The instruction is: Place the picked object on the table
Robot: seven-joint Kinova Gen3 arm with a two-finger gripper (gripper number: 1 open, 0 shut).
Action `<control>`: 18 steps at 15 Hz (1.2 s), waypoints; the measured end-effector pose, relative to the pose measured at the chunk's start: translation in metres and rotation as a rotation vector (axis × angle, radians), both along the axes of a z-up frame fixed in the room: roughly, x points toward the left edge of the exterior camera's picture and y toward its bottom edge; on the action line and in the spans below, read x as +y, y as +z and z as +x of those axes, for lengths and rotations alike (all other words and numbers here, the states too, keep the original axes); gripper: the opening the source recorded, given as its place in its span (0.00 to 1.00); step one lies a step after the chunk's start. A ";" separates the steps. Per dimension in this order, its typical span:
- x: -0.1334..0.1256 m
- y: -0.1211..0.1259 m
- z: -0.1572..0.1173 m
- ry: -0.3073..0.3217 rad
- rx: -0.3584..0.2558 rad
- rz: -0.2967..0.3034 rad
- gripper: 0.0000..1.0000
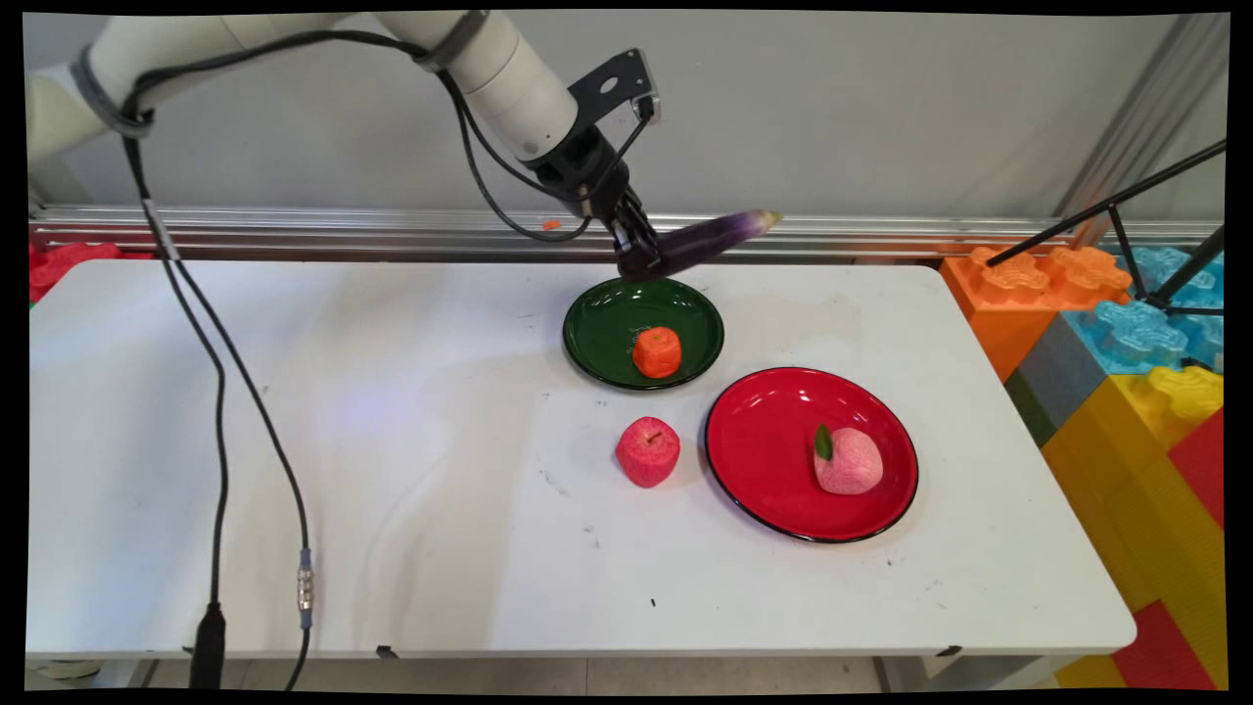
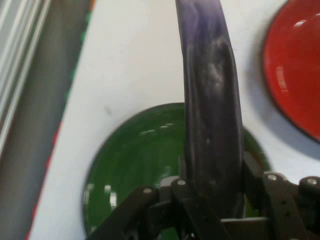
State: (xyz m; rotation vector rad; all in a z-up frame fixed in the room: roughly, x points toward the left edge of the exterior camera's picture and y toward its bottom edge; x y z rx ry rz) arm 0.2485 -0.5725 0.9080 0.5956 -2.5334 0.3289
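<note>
Main view — gripper [image 1: 638,257] clamped on one end of a purple eggplant [image 1: 707,240], held in the air above the far rim of the green plate [image 1: 597,338]; long axis runs from the hand toward the right, tip slightly raised. Orange fruit [image 1: 657,352] sits on that plate (red apple [image 1: 647,451] and red plate [image 1: 773,441] lie nearer the camera).

Hand view — eggplant [image 2: 210,110] pinched between the fingers [image 2: 252,175], extending straight away; green plate [image 2: 140,165] directly beneath.
</note>
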 end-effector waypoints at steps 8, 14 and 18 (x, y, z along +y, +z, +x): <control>0.079 0.020 -0.022 -0.029 0.039 0.112 0.00; 0.122 0.021 -0.031 -0.052 0.052 0.180 0.00; 0.153 0.011 -0.038 -0.072 0.054 0.227 0.00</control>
